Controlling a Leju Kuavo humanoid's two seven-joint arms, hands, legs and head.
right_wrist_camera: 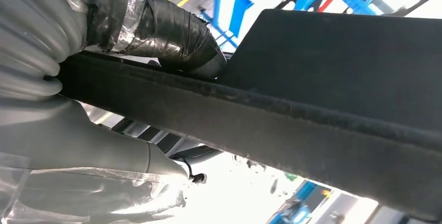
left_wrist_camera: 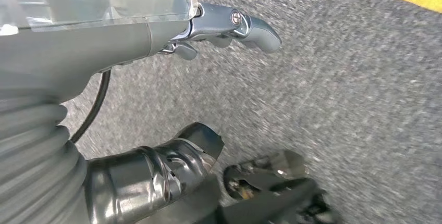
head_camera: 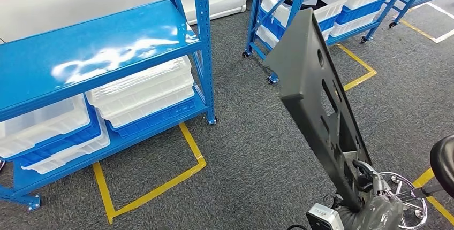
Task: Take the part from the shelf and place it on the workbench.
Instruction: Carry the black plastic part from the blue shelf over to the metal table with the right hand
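The part (head_camera: 316, 96) is a long dark grey plastic panel with cut-outs. It stands almost upright, tilted back towards the far shelves. My right hand (head_camera: 369, 208) grips its lower end at the bottom right of the head view. In the right wrist view the part's edge (right_wrist_camera: 323, 94) runs across the picture, with my taped thumb (right_wrist_camera: 156, 26) pressed on one side of it. My left hand (left_wrist_camera: 130, 41) hangs above the grey carpet with its fingers (left_wrist_camera: 250, 26) apart and nothing in them.
A blue shelf (head_camera: 96, 48) stands at the left, with stacked white bins (head_camera: 139, 88) on the level under its top board. More blue racks with bins (head_camera: 321, 5) stand behind. Yellow tape (head_camera: 155, 187) marks the carpet. A chair base (head_camera: 412, 198) is at the right.
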